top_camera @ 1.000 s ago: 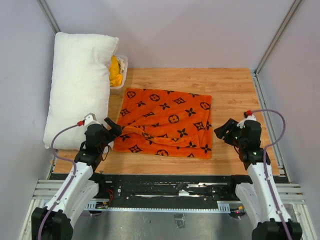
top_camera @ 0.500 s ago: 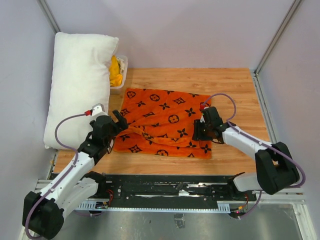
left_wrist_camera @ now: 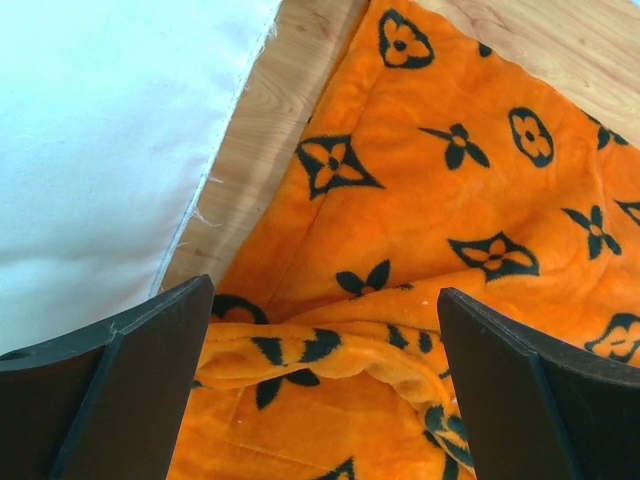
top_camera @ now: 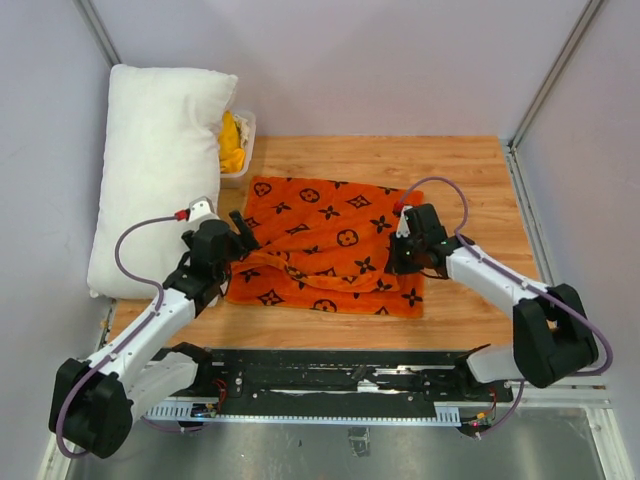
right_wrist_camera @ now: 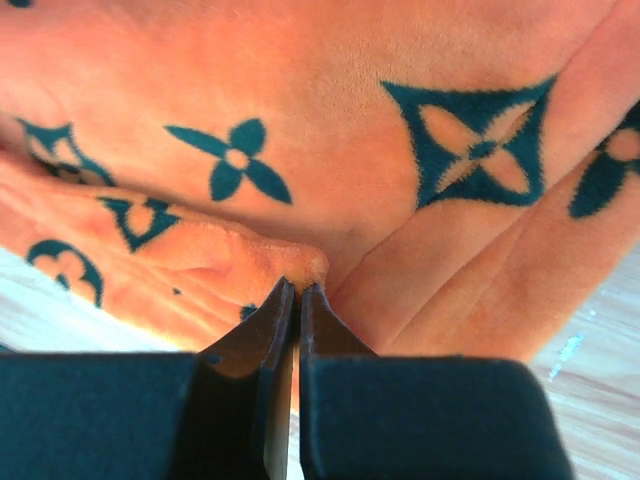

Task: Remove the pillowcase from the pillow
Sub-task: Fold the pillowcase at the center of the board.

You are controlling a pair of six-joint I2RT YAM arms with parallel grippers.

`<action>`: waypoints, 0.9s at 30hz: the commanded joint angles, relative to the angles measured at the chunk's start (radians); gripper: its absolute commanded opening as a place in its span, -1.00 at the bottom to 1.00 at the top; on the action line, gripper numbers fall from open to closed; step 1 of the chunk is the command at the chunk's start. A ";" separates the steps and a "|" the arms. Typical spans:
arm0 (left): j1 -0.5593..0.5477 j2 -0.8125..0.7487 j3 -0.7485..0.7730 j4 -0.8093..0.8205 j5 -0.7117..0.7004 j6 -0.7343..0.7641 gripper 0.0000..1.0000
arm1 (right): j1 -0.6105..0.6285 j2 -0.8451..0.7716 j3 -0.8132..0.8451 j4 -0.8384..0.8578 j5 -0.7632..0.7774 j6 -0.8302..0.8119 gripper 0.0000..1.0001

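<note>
The right gripper [right_wrist_camera: 298,290], pinched shut on a thin ridge of the pillowcase [right_wrist_camera: 330,120] at lower centre, may slip off when pulled; the left gripper [left_wrist_camera: 325,292] gapes empty.

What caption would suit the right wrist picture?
Right gripper shut on a raised fold of the orange monogram pillowcase.

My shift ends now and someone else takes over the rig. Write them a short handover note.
Left gripper: open, over the left edge of the pillowcase, beside the pillow.
Right gripper: shut on a fold of the pillowcase near its right edge.
Pillow: bare, against the left wall. Pillowcase: spread rumpled on the table.
Done: the case is off the pillow.
Left: probably only to let go and pull back.
</note>
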 commanded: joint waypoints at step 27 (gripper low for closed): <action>-0.018 0.083 0.007 0.020 0.058 0.034 0.80 | -0.191 -0.678 -0.172 -0.270 0.105 0.022 0.36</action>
